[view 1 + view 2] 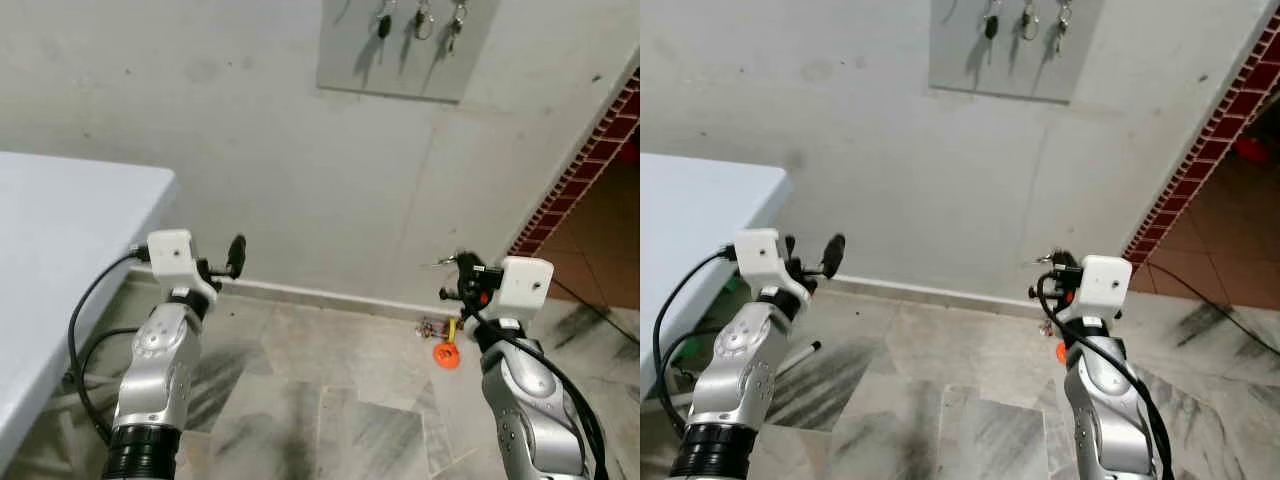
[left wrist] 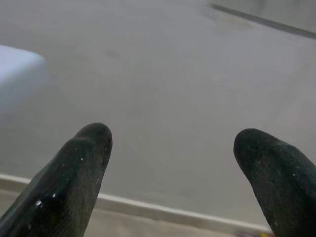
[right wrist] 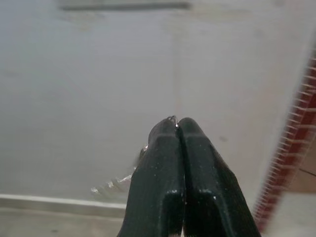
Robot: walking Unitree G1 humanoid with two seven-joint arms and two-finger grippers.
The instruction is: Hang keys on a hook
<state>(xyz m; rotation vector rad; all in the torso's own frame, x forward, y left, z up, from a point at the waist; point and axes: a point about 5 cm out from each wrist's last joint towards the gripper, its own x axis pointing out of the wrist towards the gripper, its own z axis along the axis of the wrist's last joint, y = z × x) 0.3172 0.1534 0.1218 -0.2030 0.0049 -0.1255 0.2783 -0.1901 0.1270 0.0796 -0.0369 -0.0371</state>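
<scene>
Gripping keys (image 3: 114,183) in right end effector (image 3: 177,123) | table edge (image 1: 160,195) left

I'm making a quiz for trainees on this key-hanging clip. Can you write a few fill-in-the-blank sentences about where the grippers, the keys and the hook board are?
1. The right gripper is ____ on a key.
2. The left gripper holds nothing; its fingers are ____.
3. The hook board on the wall already carries ____ sets of keys.
4. The white table is on the robot's ____ side.

Missing words: shut; open; three; left
</scene>
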